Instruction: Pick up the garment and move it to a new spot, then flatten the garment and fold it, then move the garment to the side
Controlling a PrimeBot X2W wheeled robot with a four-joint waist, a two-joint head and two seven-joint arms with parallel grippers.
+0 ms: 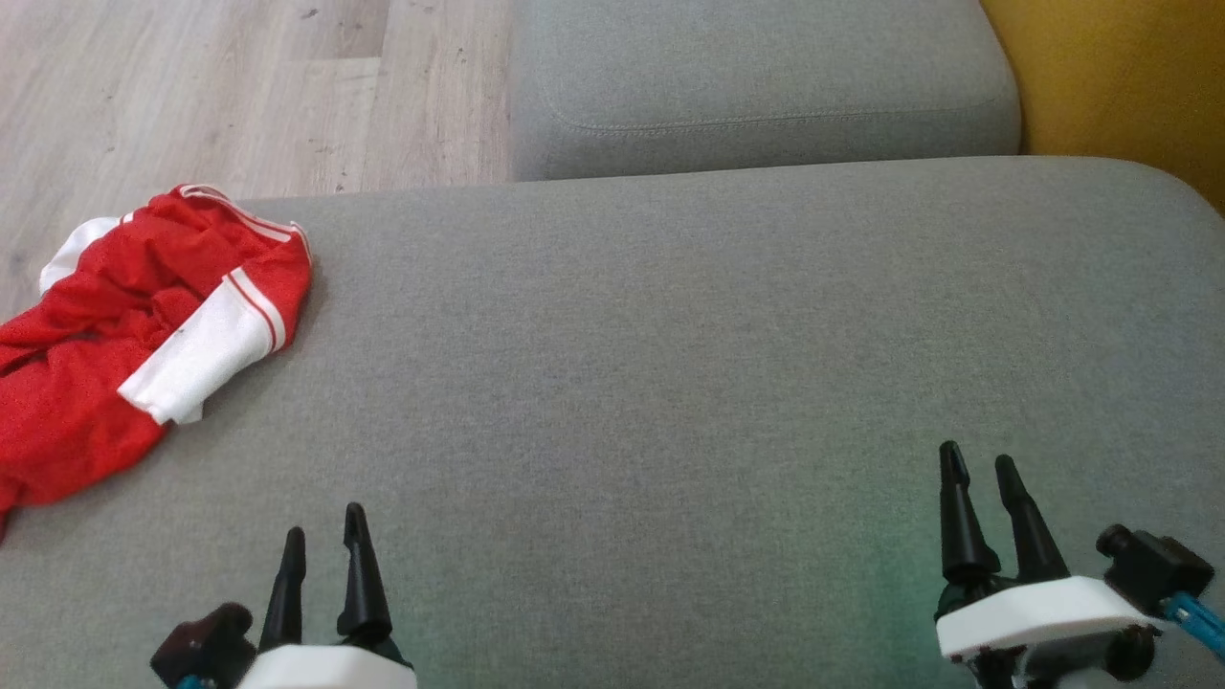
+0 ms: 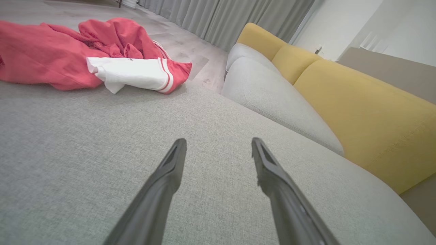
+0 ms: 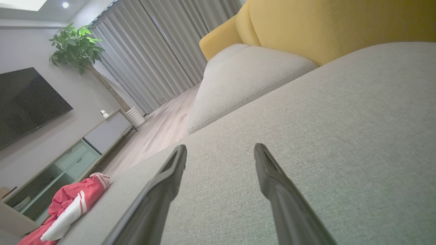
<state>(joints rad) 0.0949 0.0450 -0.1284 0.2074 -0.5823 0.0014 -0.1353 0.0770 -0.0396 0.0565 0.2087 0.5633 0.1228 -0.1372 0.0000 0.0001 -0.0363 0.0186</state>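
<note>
A crumpled red garment (image 1: 105, 335) with white cuffs and stripes lies at the far left edge of the grey sofa seat (image 1: 670, 383). It also appears in the left wrist view as the red garment (image 2: 68, 54) at the upper left, and small in the right wrist view as the garment (image 3: 71, 204) at the lower left. My left gripper (image 1: 323, 531) hovers open near the front edge, to the right of the garment and apart from it. The right gripper (image 1: 978, 461) stands open at the lower right, far from the cloth. Nothing is between either pair of fingers.
A second grey cushion (image 1: 756, 86) lies beyond the seat, with the yellow backrest (image 1: 1120, 77) at the far right. Wooden floor (image 1: 191, 86) shows past the seat's left edge. A TV cabinet (image 3: 68, 156), a plant (image 3: 75, 44) and curtains (image 3: 153, 58) stand across the room.
</note>
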